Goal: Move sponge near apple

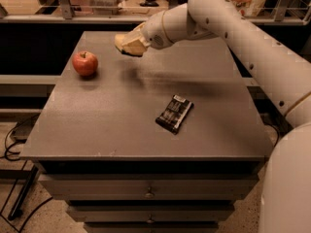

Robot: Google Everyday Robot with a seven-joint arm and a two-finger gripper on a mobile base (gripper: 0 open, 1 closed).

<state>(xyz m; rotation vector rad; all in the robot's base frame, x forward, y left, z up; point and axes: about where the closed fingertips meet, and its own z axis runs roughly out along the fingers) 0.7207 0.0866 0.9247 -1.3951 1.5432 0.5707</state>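
A pale yellow sponge (124, 41) is held by the cream gripper (130, 43) above the grey worktop (112, 130)'s back; the apple (85, 63) is red.

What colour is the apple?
The apple is red, camera view. The gripper holds the sponge above the table.
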